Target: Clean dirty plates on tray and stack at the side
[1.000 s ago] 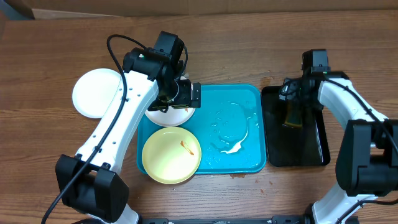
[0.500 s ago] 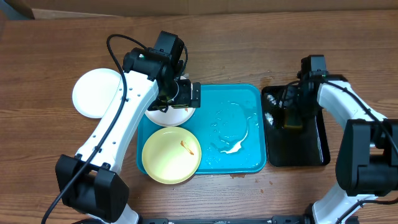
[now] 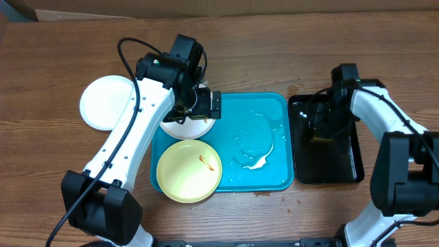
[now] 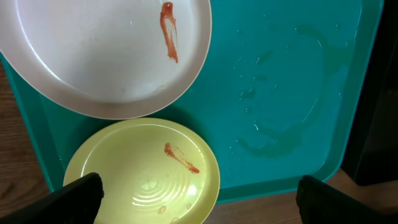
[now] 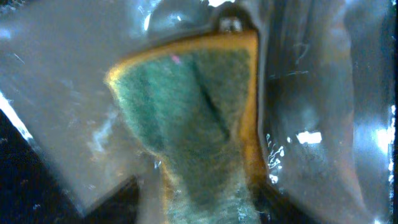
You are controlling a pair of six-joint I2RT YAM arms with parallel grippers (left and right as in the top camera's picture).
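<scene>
Where the wooden desk (image 3: pixel 274 48) shows, its far strip is bare, brown wall behind. Blue tray (image 3: pixel 274 110) sits centre; black tray (image 3: pixel 346 165) just right of it, touching. Yellow plate (image 3: pixel 188 171) lies at the blue tray's near-left corner; smeared white plate (image 4: pixel 106 56) overlaps its far-left rim, under the left tool (image 4: pixel 199 199), fingers spread, released. Third plate (image 3: pixel 106 103) rests on desk, left. Tray's right half wet, open. Right tool (image 5: pixel 205 193) clenched on sponge (image 5: pixel 193 112) over black tray.
</scene>
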